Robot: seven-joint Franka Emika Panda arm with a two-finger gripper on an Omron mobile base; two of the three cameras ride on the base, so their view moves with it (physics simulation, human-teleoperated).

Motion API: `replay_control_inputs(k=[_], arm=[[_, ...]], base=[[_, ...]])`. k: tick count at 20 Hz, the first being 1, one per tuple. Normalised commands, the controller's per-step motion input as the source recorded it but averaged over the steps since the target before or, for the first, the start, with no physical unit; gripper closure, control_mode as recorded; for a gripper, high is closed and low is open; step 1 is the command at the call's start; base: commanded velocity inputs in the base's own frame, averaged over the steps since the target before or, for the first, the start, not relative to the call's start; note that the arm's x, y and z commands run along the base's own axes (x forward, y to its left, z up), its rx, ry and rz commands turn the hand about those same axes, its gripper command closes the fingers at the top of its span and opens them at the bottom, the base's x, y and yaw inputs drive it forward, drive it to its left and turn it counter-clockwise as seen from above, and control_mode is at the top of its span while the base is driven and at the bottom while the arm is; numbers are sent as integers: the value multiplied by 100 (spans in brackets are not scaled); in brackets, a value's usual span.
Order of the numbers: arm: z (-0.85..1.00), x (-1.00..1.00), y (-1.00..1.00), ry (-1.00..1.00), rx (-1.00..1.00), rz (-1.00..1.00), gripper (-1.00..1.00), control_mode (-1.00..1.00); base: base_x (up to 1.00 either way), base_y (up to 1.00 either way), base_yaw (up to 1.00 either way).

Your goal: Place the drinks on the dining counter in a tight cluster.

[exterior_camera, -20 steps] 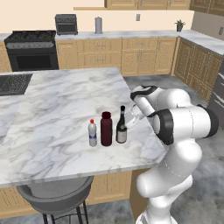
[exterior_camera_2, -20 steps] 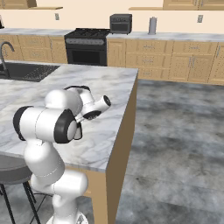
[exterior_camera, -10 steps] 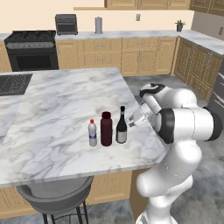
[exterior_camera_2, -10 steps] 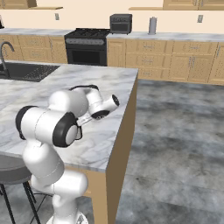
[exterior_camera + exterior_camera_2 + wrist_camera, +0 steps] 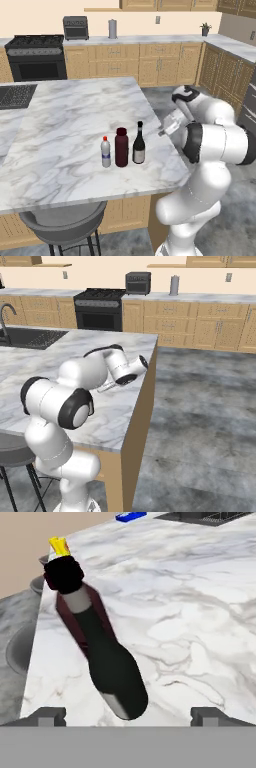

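Wine bottle [image 5: 112, 677] close before the empty, wide-open pincer [image 5: 127, 714]; dark red bottle [image 5: 105, 152] alongside from the left base.

Tan wood base cabinets [image 5: 150, 62] with pale marble tops run along the far cream wall [image 5: 40, 20] and turn down the right side. A black stove [image 5: 37, 57] stands at the far left, a small dark toaster oven [image 5: 75, 27] and a grey cylinder canister [image 5: 112, 28] on the counter beside it. A small potted plant [image 5: 205, 29] sits far right. The floor [image 5: 200, 421] is mottled grey stone. A round grey stool [image 5: 62, 225] stands near.
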Motion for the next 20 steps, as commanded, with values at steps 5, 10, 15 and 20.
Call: replay_control_inputs(k=[5, 10, 15, 20], arm=[[57, -30, 13, 2, -11, -35, -100, -100], [50, -62, 50, -4, -8, -40, -100, -100], [12, -75, 60, -4, -9, -48, -100, -100], [64, -76, -8, 3, -8, -37, -100, -100]], base=[[0, 0, 0], [0, 0, 0], [0, 0, 0], [0, 0, 0]])
